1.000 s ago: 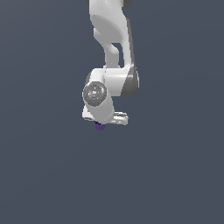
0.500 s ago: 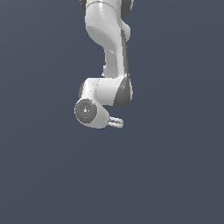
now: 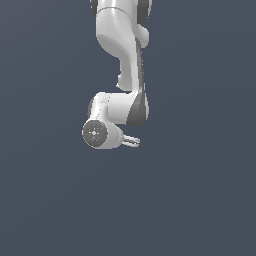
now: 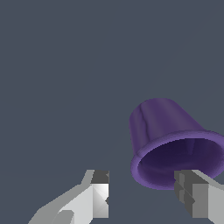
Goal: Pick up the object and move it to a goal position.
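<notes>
The object, a dark purple cup (image 4: 164, 131), shows only in the wrist view. It is tilted, with its open mouth facing the camera. My gripper (image 4: 146, 194) has its two fingers apart. One fingertip (image 4: 194, 197) overlaps the cup's rim. The other fingertip (image 4: 99, 192) stands clear of the cup, with a gap between them. The cup is not squeezed between the fingers. In the exterior view the gripper (image 3: 133, 141) points sideways toward the exterior view's right, and the cup is hidden.
The white arm (image 3: 122, 60) comes down from the top of the exterior view, with its round wrist joint (image 3: 95, 133) low at the middle. The background is a plain dark grey surface (image 3: 200, 200).
The wrist has moved down and toward the exterior view's left. The purple cup showed under the fingers one second ago and no longer shows in the exterior view.
</notes>
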`<state>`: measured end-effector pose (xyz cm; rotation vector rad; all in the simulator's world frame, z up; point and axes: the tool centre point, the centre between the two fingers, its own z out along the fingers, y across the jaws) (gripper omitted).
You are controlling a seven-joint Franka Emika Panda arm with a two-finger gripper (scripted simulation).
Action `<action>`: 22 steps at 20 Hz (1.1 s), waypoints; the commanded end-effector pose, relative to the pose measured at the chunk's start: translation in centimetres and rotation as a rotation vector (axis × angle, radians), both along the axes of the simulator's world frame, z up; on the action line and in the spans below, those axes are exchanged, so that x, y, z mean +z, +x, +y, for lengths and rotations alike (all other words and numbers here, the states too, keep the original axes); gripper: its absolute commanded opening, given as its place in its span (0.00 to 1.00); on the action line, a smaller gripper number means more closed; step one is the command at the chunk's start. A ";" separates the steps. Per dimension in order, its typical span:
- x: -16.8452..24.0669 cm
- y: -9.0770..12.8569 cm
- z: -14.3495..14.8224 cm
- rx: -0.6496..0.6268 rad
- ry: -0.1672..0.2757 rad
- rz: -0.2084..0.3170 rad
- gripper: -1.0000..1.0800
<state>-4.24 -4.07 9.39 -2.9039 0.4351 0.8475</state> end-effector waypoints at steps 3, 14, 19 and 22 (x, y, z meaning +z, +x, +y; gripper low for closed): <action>-0.2 -0.1 0.1 0.000 0.000 0.000 0.62; -2.3 -1.5 0.5 -0.001 0.000 0.003 0.62; -2.3 -1.5 0.5 -0.001 0.000 0.003 0.00; -2.3 -1.5 0.5 -0.001 0.000 0.003 0.00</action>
